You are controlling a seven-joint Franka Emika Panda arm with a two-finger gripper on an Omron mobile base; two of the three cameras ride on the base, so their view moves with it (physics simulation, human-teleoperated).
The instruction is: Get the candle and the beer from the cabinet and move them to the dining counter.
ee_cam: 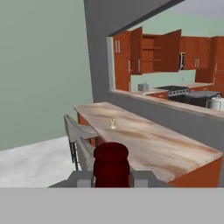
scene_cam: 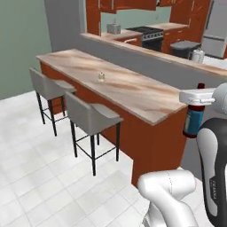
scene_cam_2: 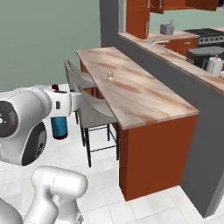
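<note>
My gripper (scene_cam: 195,98) is shut on the beer (scene_cam: 193,120), a dark bottle with a blue label that hangs below the hand, off the near end of the dining counter (scene_cam: 133,95). From the right, the gripper (scene_cam_2: 58,103) and the beer (scene_cam_2: 59,125) are held above the floor beside the stools. In the hand view the beer's red-brown cap (ee_cam: 111,162) sits between the fingertips (ee_cam: 83,178). The small cream candle (scene_cam: 101,77) stands on the marbled counter, also seen as the candle (scene_cam_2: 110,75) and the candle (ee_cam: 113,124). Beyond, the cabinet (ee_cam: 148,54) has its doors open.
Two grey stools (scene_cam: 91,117) stand along the counter's left side on the white tiled floor. A grey raised ledge (scene_cam: 146,60) backs the counter. Behind it are a toaster (scene_cam: 113,28), a stove (scene_cam: 148,33) and a white kettle (scene_cam: 197,55).
</note>
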